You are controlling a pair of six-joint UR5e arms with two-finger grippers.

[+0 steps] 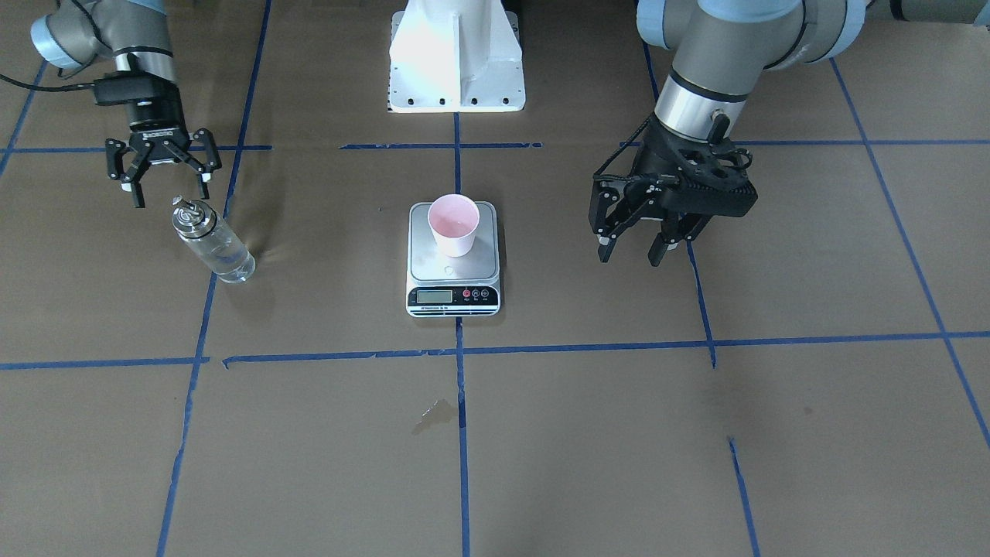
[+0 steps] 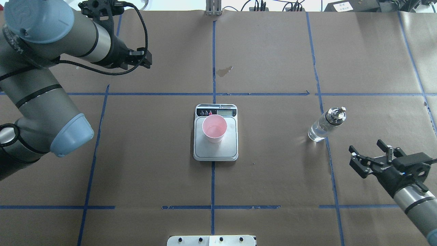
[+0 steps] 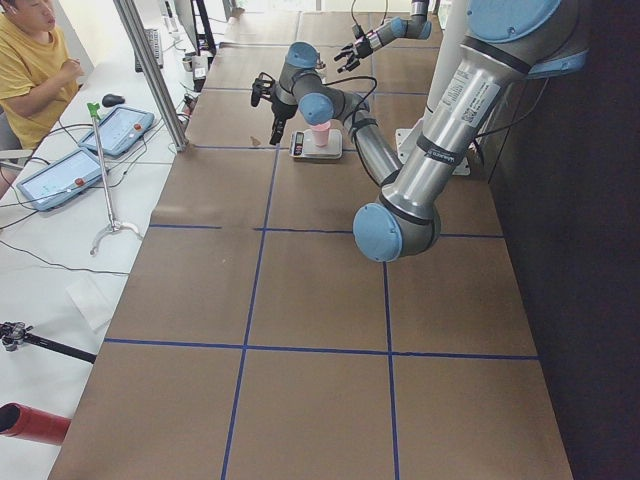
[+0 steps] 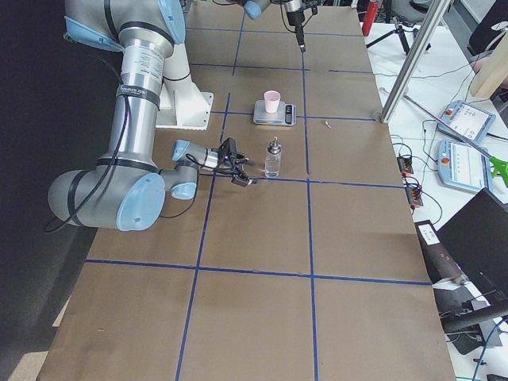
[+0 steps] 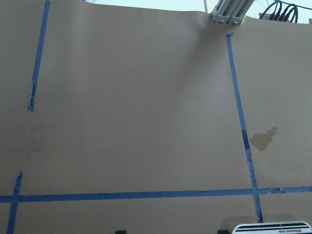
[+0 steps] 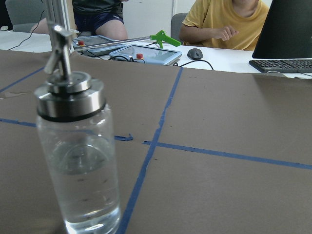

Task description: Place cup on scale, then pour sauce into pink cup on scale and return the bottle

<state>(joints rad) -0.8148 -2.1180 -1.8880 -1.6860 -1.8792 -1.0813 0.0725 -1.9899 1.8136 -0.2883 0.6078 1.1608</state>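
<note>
The pink cup (image 1: 455, 224) stands upright on the scale (image 1: 452, 267) at the table's middle; both also show in the overhead view, the cup (image 2: 214, 128) on the scale (image 2: 215, 150). The glass bottle (image 1: 213, 241) stands upright on the table, part full of clear sauce (image 6: 83, 190), silver pourer cap on top. My right gripper (image 1: 172, 195) is open and empty, just behind the bottle (image 2: 326, 124) and apart from it. My left gripper (image 1: 630, 255) is open and empty, hovering beside the scale on the other side.
The white robot base (image 1: 456, 54) is at the table's near edge. A dark stain (image 1: 433, 414) marks the brown paper past the scale. An operator (image 6: 229, 19), tablets and a metal post (image 4: 405, 63) stand beyond the far edge.
</note>
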